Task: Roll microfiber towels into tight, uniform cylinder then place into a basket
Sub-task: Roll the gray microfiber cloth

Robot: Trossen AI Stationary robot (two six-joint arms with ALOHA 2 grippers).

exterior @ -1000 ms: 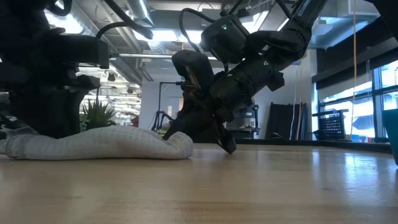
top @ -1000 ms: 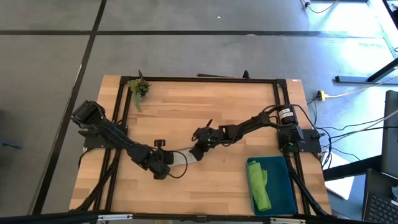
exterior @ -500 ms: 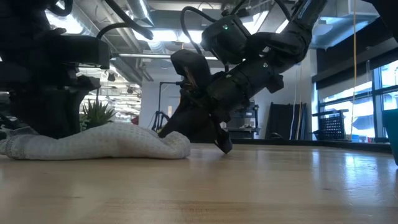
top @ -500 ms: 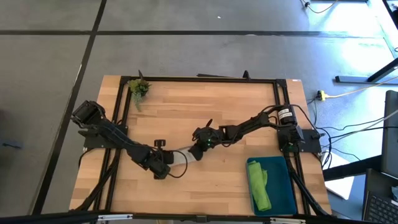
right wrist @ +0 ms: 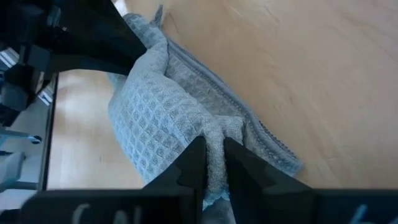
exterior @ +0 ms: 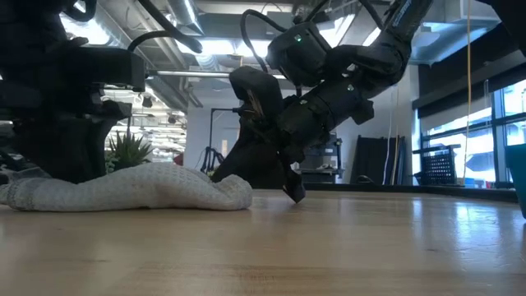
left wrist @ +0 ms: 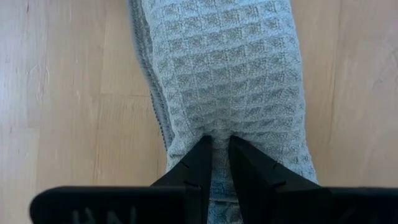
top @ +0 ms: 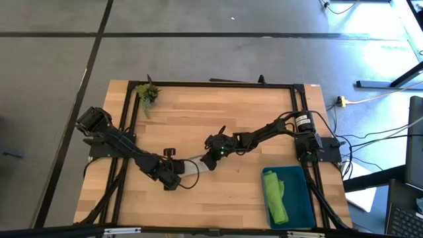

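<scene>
Right tool (right wrist: 214,163) pinching grey towel (right wrist: 155,118)

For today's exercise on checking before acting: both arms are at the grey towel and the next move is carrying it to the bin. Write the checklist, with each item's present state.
1. Left tool pinches the grey towel: ok.
2. Right tool pinches the towel's other end: ok.
3. Towel rolled tight and uniform: not ok, it lies lumpy, with a loose edge showing in the right wrist view.
4. Basket has free room beside the green towel: ok.
5. Towel lifted off the table: not ok, it rests on the wood.
</scene>
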